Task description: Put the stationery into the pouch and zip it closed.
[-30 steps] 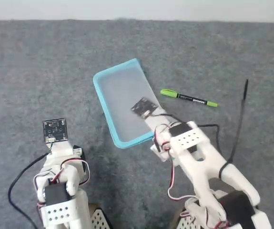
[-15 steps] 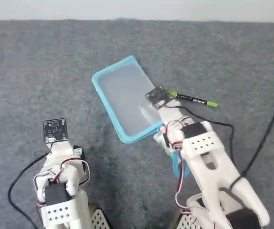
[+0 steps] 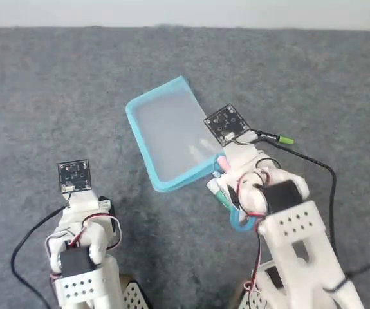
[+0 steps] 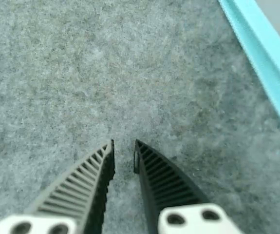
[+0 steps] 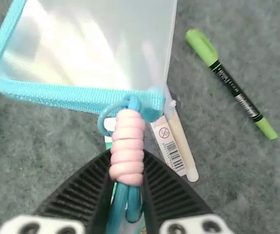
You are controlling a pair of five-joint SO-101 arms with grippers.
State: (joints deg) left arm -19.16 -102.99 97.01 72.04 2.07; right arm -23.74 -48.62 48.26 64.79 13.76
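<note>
Grey mat (image 3: 75, 77) is carrying everything; teal-edged pouch (image 3: 168, 132) is lying mid-table; right gripper (image 5: 127, 160) is pinching the pink pull (image 5: 126, 146) at the pouch's near corner; left gripper (image 4: 123, 151) is hanging over bare mat, fingers barely parted, gripping nothing; green pen (image 5: 230, 92) is lying outside, just beside the pouch. Risk: with nothing pinning the pouch, a tug is likelier dragging it than zipping it; pen getting shut out.

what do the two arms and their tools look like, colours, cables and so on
The left arm and right arm are white plastic shells with black motors, a grid of small holes on one panel, and loose red, white and black wires. A small square black camera board sits on each wrist. The left tool and right tool have dark, ribbed, tapering fingers on white bases with screw holes.
</note>
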